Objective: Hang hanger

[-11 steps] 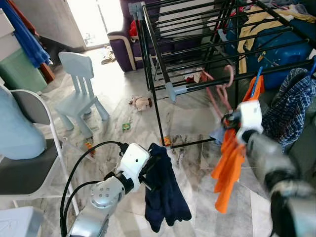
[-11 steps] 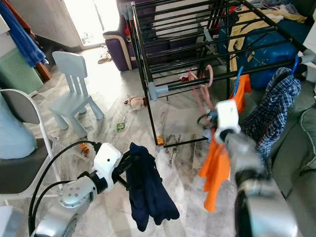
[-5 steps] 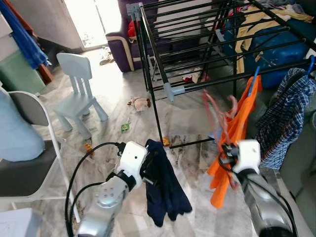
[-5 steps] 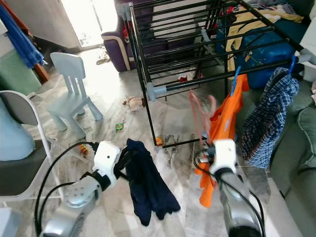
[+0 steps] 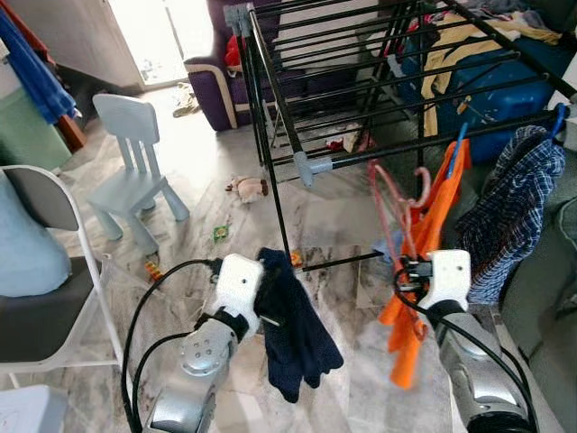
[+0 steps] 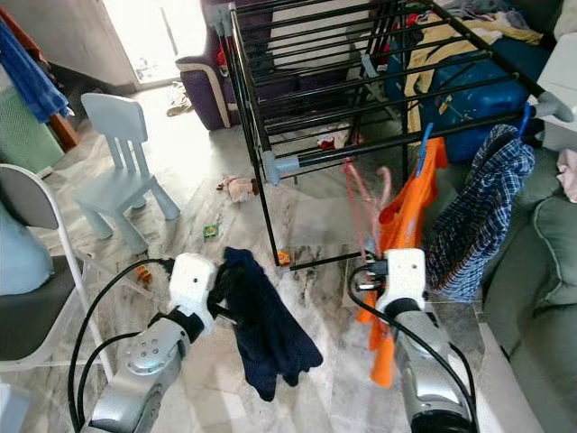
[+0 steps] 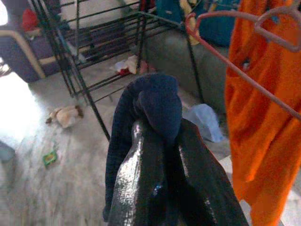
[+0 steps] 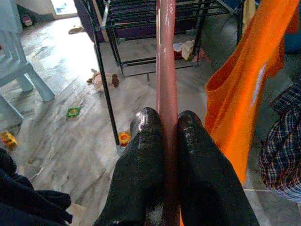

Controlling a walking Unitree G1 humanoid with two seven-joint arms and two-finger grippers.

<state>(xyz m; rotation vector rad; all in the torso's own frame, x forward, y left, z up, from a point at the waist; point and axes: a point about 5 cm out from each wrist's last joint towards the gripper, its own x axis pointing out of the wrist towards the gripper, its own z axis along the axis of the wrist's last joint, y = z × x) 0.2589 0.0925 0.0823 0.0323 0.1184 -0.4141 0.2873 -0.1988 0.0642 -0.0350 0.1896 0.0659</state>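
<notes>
The black drying rack filled the upper middle and upper right of the head views, its front rail running from the grey corner joint out toward the right edge. On that rail, at the right, hung an orange garment on a blue hook and a blue plaid shirt beside it. A pale blue child's chair stood at the upper left, on the marble floor.

The left end effector, low in the centre, was closed on a dark navy garment that drooped from its 2 fingers; it was probably kept off the floor there until a hanger was ready for it.

The right end effector, at the lower right, was clamped on the pink hanger, its 2 fingers pressed on either side of the pink bar. The hanger stood nearly upright, long axis running up the frame, hook at the top just below the front rail and not yet over it. Gripping it by the lower part likely left the hook free to catch the rail.
</notes>
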